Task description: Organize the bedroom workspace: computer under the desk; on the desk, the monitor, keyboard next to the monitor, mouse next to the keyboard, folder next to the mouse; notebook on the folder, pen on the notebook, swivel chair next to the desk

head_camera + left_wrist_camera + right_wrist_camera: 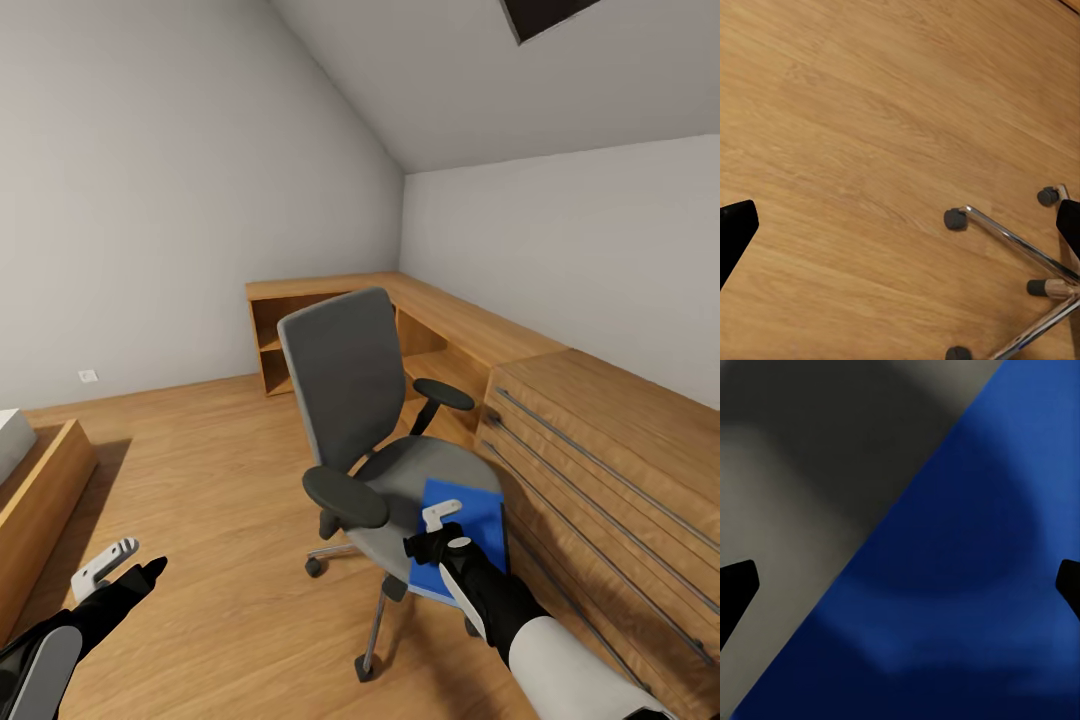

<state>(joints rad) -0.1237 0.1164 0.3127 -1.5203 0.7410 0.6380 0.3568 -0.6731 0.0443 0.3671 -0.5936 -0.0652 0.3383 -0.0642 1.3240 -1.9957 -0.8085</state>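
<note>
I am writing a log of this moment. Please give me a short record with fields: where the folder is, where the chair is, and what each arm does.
folder: blue folder lies flat on the seat of the swivel chair
chair: on the wooden floor, beside the long wooden unit
right gripper: over the folder, jaws open; the right wrist view looks closely down at the blue surface and grey seat
left gripper: low over bare floor, jaws open, holding nothing
task state: folder not yet lifted
</note>
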